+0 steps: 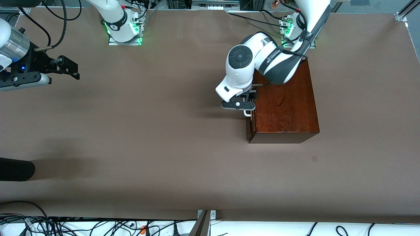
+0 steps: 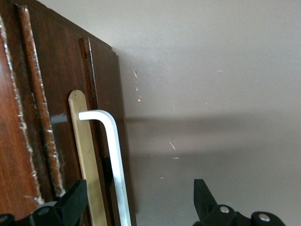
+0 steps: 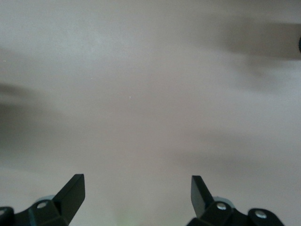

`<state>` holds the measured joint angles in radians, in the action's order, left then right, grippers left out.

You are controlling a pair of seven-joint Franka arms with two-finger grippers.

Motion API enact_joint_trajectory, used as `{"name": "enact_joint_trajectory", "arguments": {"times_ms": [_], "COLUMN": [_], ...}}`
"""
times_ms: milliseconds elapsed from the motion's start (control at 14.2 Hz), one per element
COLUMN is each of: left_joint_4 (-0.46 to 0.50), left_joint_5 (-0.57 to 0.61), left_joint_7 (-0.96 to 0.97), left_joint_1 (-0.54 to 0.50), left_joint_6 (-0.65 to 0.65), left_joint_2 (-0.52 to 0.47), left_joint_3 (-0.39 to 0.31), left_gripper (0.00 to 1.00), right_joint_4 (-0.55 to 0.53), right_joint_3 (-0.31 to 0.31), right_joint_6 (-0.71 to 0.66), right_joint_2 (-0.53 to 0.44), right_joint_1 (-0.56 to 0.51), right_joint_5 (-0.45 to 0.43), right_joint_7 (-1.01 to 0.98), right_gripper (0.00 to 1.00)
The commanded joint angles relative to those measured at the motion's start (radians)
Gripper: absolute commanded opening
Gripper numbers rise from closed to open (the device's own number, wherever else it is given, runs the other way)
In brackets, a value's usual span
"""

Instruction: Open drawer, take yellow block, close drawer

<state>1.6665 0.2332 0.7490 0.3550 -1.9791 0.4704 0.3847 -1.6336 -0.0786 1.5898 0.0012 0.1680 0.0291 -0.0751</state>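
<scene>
Brown table (image 1: 164,147), frame right: drawer (image 1: 251,126) closed, left gripper (image 2: 138,202) spread wide astride its white handle (image 2: 115,160), gripping nothing. Right gripper (image 3: 138,190), upper frame edge opposite, waits wide open, empty.

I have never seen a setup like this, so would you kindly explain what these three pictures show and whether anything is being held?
Two robot arms stand at a brown table. The wide picture looks down from a high camera facing them; the other two come from cameras on each wrist. A dark wooden box with a closed drawer sits toward the left arm's end. The left gripper, jaws open, straddles the white handle without holding it. The right gripper waits, jaws open, over bare table. Nothing is held, and no yellow block is visible.
</scene>
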Motion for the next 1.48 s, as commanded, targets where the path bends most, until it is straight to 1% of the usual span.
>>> {"name": "enact_joint_trajectory", "arguments": {"times_ms": [0,70,633,844,985,1407], "left_joint_4": [-0.014,-0.014,-0.014,-0.016,-0.014,-0.02], "left_joint_5": [0.061,0.081,0.09,0.155,0.158,0.158], "left_joint_7": [0.061,0.072,0.105,0.156,0.171,0.202], "left_joint_1": [0.032,0.032,0.038,0.042,0.055,0.068], "left_joint_6": [-0.003,-0.003,-0.004,-0.012,-0.036,-0.043], "left_joint_2": [0.03,0.031,0.059,0.089,0.1,0.112], "left_joint_3": [-0.004,-0.003,-0.004,-0.003,-0.003,-0.004], "left_gripper": [1.0,1.0,1.0,1.0,1.0,1.0], "right_joint_4": [0.015,0.015,0.015,0.015,0.015,0.015], "right_joint_3": [0.006,0.006,0.01,0.01,0.01,0.008], "right_joint_6": [-0.007,-0.004,-0.011,-0.008,-0.005,-0.007], "right_joint_2": [0.002,0.002,0.002,0.002,0.002,0.002], "right_joint_1": [-0.004,-0.004,-0.001,-0.002,-0.001,-0.002], "right_joint_5": [-0.011,-0.011,-0.011,-0.011,-0.011,-0.011], "right_joint_7": [0.014,0.014,0.02,0.018,0.018,0.015], "right_gripper": [1.0,1.0,1.0,1.0,1.0,1.0]}}
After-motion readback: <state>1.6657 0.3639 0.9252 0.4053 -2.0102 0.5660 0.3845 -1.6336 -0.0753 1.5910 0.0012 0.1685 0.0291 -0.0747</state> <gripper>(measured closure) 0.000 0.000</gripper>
